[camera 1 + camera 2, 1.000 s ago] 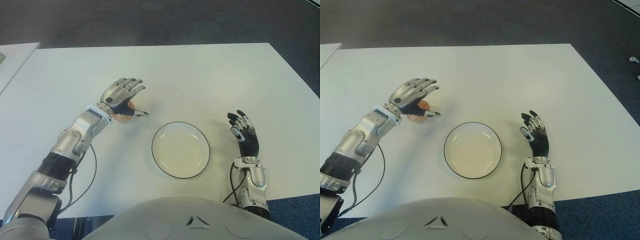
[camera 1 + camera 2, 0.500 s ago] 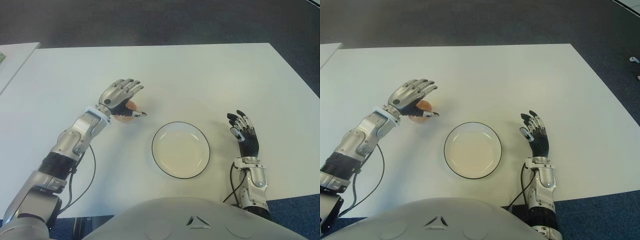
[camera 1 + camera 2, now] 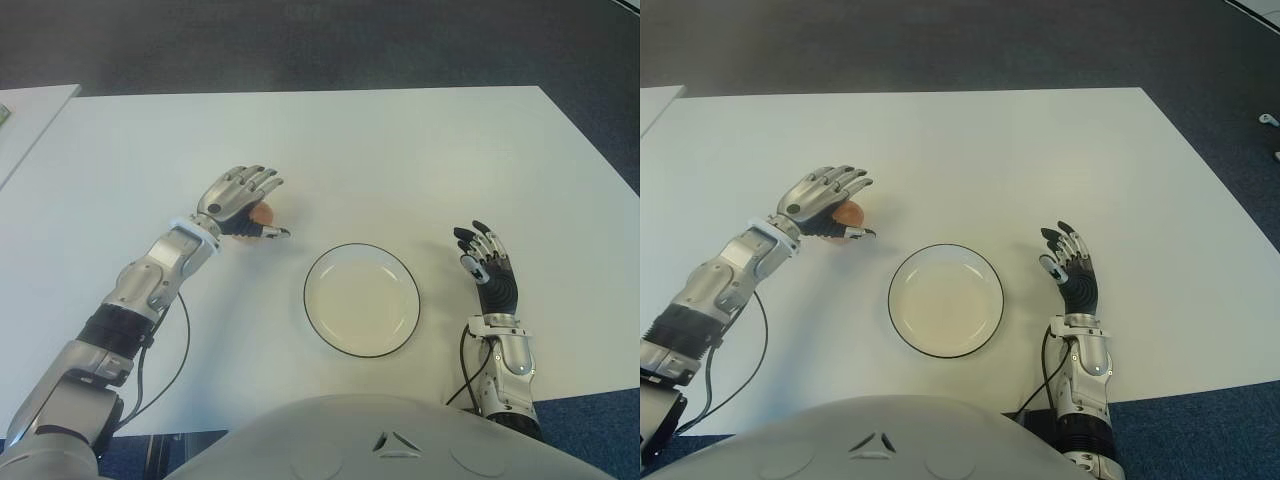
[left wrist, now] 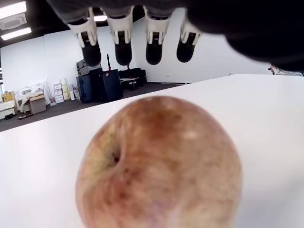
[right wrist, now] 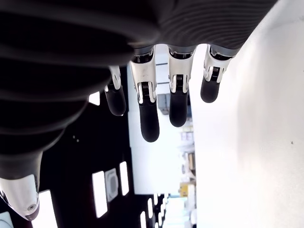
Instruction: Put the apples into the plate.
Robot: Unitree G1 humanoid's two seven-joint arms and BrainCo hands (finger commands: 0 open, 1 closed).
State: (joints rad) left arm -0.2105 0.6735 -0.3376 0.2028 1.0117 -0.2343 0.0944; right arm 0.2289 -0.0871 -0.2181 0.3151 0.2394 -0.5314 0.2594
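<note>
A reddish-yellow apple sits on the white table, left of the white, dark-rimmed plate, which holds nothing. My left hand hovers right over the apple, its fingers spread straight above it and the thumb low on the plate side; none of them closes on the fruit. In the left wrist view the apple looms large in the lower middle, resting on the table. My right hand shows to the right of the plate, with its fingers relaxed and holding nothing.
The corner of a second white table shows at the far left. Dark carpet lies beyond the table's far edge. A black cable loops off my left forearm. My torso covers the near edge.
My left hand has sunk a little lower over the apple and drawn slightly back, so less of the apple shows. The right hand and the plate have not moved.
</note>
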